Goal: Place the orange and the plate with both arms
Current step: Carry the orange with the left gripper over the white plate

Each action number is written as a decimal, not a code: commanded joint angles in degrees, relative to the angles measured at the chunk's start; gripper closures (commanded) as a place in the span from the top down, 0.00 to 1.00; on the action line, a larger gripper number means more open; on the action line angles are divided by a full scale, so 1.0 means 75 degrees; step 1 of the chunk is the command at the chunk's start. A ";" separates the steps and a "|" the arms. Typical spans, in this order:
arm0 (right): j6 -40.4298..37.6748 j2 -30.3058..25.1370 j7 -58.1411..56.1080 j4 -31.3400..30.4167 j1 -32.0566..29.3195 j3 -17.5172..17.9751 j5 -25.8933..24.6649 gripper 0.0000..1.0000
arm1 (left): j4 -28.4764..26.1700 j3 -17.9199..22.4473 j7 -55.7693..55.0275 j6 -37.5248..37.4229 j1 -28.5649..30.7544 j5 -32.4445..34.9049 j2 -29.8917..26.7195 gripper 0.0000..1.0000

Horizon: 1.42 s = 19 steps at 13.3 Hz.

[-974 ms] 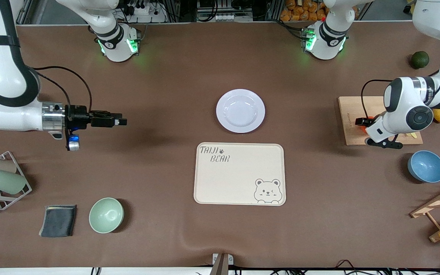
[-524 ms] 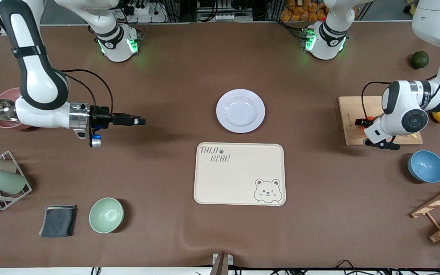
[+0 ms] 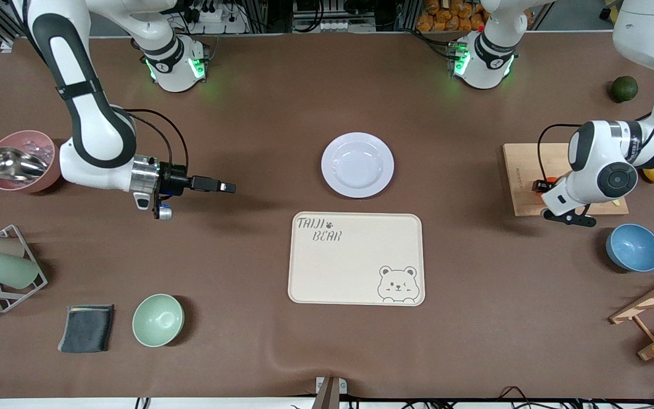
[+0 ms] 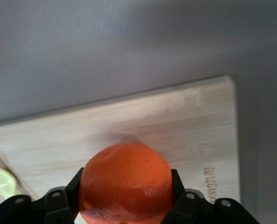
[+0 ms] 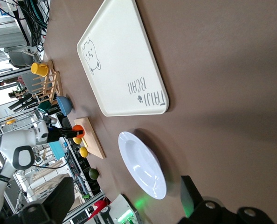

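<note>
The plate lies on the table, farther from the front camera than the tray. It is judged rigid, glossy, slippery and breakable; hold is best taken at the wide rim. The right tool is held released over bare table toward the right arm's end. The orange, on the wooden board toward the left arm's end, is clenched across its middle by the left tool. It is judged light and slightly soft; gentle pressure is advised.

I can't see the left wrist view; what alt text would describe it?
The left end effector is shut on the orange, a black finger pressing each side. Beneath it lies a pale wooden cutting board on the brown table.
</note>
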 commanded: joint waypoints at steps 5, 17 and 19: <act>0.0027 0.0181 -0.0605 -0.0131 -0.0108 0.0024 0.0224 1.00 | 0.1128 -0.1603 -0.1400 -0.2175 0.0022 -0.0813 -0.0581 0.05; 0.0683 0.0205 -0.0733 -0.0248 0.0337 0.0047 0.0551 1.00 | 0.3509 -0.2861 -0.5903 -0.3901 -0.2389 -0.2371 0.0286 0.05; 0.0742 0.0204 -0.0827 -0.0272 0.0431 0.0036 0.0680 1.00 | 0.3685 -0.2861 -0.6466 -0.3901 -0.2893 -0.2372 0.0508 0.05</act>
